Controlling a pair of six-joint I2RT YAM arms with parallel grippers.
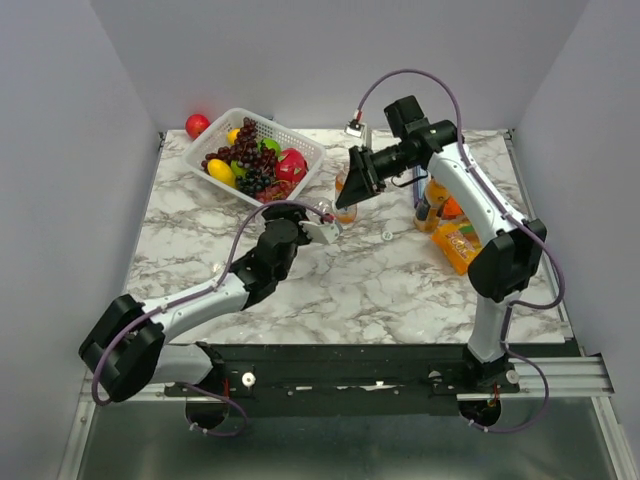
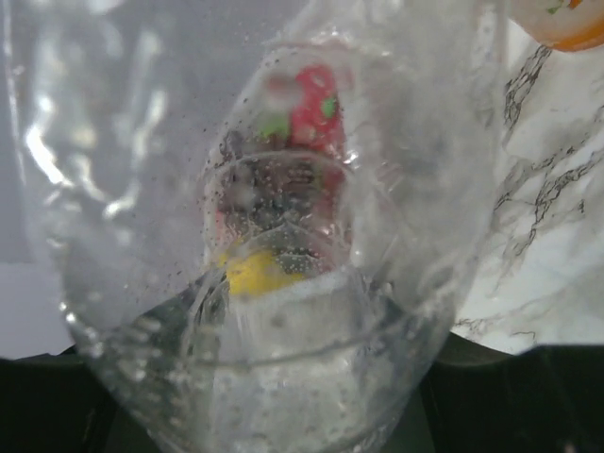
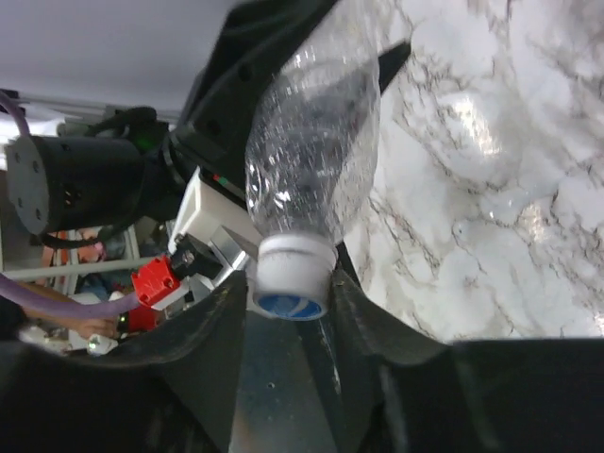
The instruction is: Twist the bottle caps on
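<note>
On the marble table [image 1: 400, 290], a white basket [image 1: 212, 132] full of fruit stands at the far left, and a single red fruit [image 1: 197, 125] lies just beside the basket's far left corner. In front of the basket and a little to its right, the left gripper [image 1: 328, 222] is clenched on the body of the clear bottle [image 3: 311, 142]. It holds the bottle above the table, tilted, and in the left wrist view the bottle fills almost the whole picture. The blue cap [image 3: 291, 304] sits on the neck of this bottle, and the right gripper [image 3: 288, 288] is open around the cap, one finger at each side of it. Just to the right of the basket, close behind the two grippers, one orange bottle [image 1: 345, 210] stands upright. Further right from the basket, a white cap [image 1: 387, 236] lies alone on the table, apart from every bottle. Well to the right of the basket stands the second orange bottle [image 1: 432, 200], and the orange snack packets [image 1: 458, 243] lie just in front of it.
</note>
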